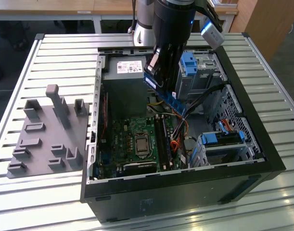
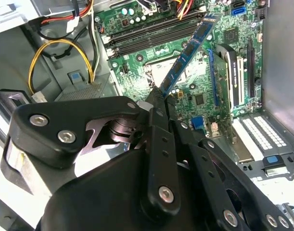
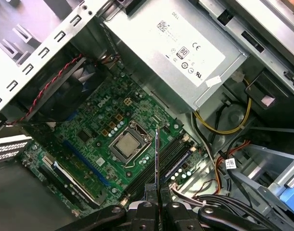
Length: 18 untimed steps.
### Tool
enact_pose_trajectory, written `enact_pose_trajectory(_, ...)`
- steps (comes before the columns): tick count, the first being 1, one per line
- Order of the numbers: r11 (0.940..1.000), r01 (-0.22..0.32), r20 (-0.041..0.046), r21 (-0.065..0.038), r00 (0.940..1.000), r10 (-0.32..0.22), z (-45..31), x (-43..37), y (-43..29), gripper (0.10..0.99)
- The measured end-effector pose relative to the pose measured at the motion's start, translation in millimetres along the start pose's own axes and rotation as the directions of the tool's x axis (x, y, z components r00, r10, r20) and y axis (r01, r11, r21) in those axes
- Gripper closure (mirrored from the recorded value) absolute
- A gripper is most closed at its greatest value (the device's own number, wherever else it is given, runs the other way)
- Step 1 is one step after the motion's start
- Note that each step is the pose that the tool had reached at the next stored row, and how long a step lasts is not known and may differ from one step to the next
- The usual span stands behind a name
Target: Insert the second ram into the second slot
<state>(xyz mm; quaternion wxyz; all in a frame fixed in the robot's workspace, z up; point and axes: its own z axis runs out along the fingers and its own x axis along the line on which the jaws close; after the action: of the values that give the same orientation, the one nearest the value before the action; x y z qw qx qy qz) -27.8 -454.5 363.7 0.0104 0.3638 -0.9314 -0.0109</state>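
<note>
Gripping the second ram [image 2: 187, 53] near its middle, the gripper [image 2: 159, 96] has its black fingers [image 2: 161, 144] closed tight on the stick. The held part is buried between them and cannot be seen. In the second wrist view the stick runs straight out beyond the fingertips as a thin, long, flat blue circuit board with a row of small dark chips along its face. In the first wrist view the gripper [image 3: 157, 197] is cut off by the picture edge, and the second ram [image 3: 157, 159] is turned edge-on, showing as little more than a thin dark line. In the exterior view the arm's dark body covers most of the gripper [image 1: 159, 72], and the stick [image 1: 166, 94] slants out below it, hanging in the air inside the open computer case [image 1: 185, 178]. Beneath the hand lies the green motherboard [image 3: 103, 120], with the processor socket [image 3: 129, 144] just beside the stick's line. The long black memory slots [image 2: 151, 36] lie under one end of the stick, apart from it. Which slot it points at cannot be told. A grey power supply [image 3: 185, 48] sits further beyond the fingertips.
</note>
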Motion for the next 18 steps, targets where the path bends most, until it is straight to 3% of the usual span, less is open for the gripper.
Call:
enact_pose_trajectory(10, 0.9984, -0.057, 0.0009, 0.0, 0.9984, 0.057, 0.1, 0.0, 0.0, 0.949)
enact_pose_trajectory(18, 0.9936, -0.113, 0.0024, -0.001, 0.9936, 0.113, 0.2, 0.0, 0.0, 0.949)
